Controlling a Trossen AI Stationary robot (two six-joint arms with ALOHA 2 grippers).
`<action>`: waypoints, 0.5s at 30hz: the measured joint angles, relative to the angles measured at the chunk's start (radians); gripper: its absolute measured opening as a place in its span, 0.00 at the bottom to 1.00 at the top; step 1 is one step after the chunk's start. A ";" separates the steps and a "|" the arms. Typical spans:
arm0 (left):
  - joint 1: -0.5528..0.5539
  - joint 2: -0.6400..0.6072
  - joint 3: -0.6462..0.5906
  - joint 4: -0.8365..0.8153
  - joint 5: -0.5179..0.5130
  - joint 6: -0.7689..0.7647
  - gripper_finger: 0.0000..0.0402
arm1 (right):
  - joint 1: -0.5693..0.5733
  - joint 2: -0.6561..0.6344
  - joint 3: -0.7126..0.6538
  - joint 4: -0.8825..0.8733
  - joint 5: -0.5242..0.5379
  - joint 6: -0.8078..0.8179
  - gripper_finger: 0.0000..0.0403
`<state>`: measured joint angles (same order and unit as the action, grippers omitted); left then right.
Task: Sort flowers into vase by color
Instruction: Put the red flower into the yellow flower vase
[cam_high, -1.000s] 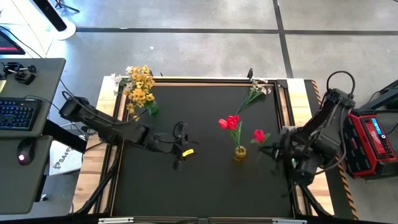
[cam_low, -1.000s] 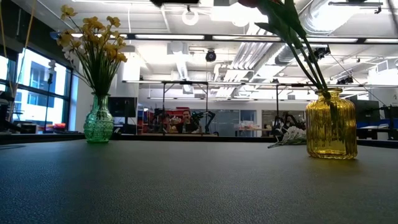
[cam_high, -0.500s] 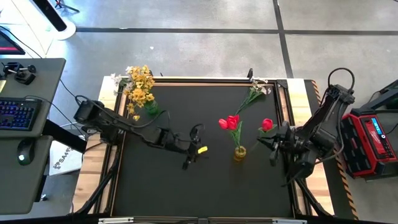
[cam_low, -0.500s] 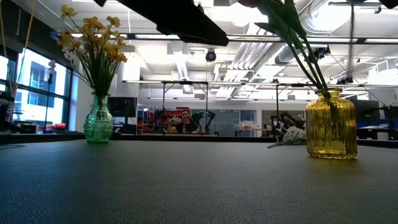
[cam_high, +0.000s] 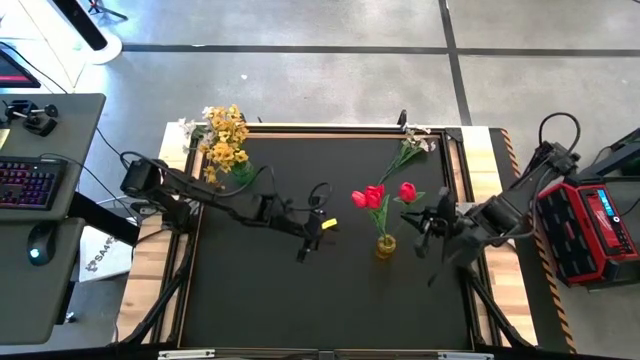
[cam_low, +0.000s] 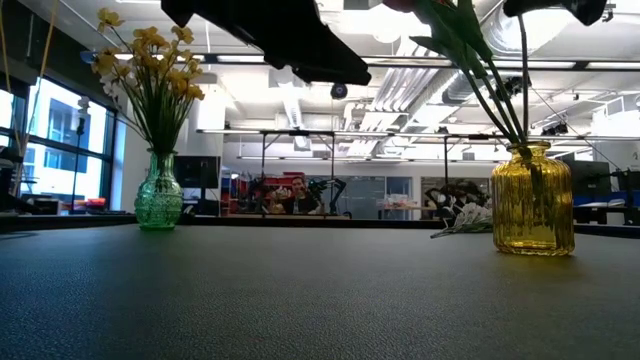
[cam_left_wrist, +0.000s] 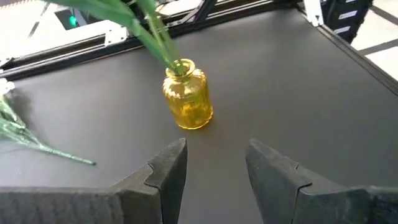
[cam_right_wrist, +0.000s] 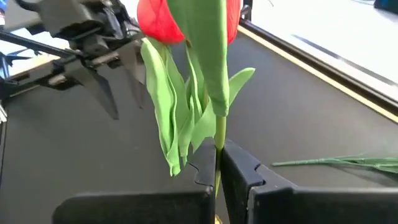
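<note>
My right gripper (cam_high: 427, 222) is shut on a red tulip (cam_high: 407, 190) just right of the yellow vase (cam_high: 385, 245), which holds other red tulips (cam_high: 370, 197). In the low view the tulip's thin stem (cam_low: 524, 90) hangs straight down to the yellow vase's mouth (cam_low: 527, 148). My left gripper (cam_high: 314, 225) hovers open, left of that vase (cam_left_wrist: 188, 99). Yellow flowers (cam_high: 225, 135) stand in the green vase (cam_high: 243, 172) at the far left corner. A white sprig (cam_high: 410, 148) lies flat on the mat near the far right corner. My right gripper pinches the tulip's stem (cam_right_wrist: 219, 138) just below the leaves, between its two fingers. They come about level from the table's right and lie across the stem. The tulip is upright and lifted clear, head (cam_right_wrist: 160, 20) above the fingers. I cannot tell whether the lower end is inside the vase.
A raised frame (cam_high: 330, 128) borders the black mat. The mat's near half (cam_high: 320, 300) is bare. A red case (cam_high: 590, 225) stands off the table's right, a desk with a keyboard (cam_high: 30, 180) off its left. People sit far behind in the room (cam_low: 295, 195).
My right gripper has carried the tulip toward the table's left, up to the yellow vase; the head has passed from near the vase's right side to over its far side, and the stem now hangs at the vase's mouth. My left gripper has moved right, toward the vase.
</note>
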<state>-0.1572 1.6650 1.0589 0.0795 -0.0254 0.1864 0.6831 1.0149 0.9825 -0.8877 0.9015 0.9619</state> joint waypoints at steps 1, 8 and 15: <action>-0.002 0.000 -0.007 0.013 0.000 0.005 0.38 | -0.006 0.000 0.000 0.000 -0.011 0.000 0.00; 0.010 -0.048 -0.191 0.269 -0.011 -0.018 0.38 | -0.018 0.029 0.000 0.023 -0.069 0.005 0.00; 0.007 -0.157 -0.258 0.311 -0.067 -0.055 0.38 | -0.044 0.075 0.000 0.042 -0.089 0.005 0.00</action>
<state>-0.1497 1.5077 0.8012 0.3910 -0.0920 0.1318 0.6387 1.0900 0.9825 -0.8456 0.8123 0.9672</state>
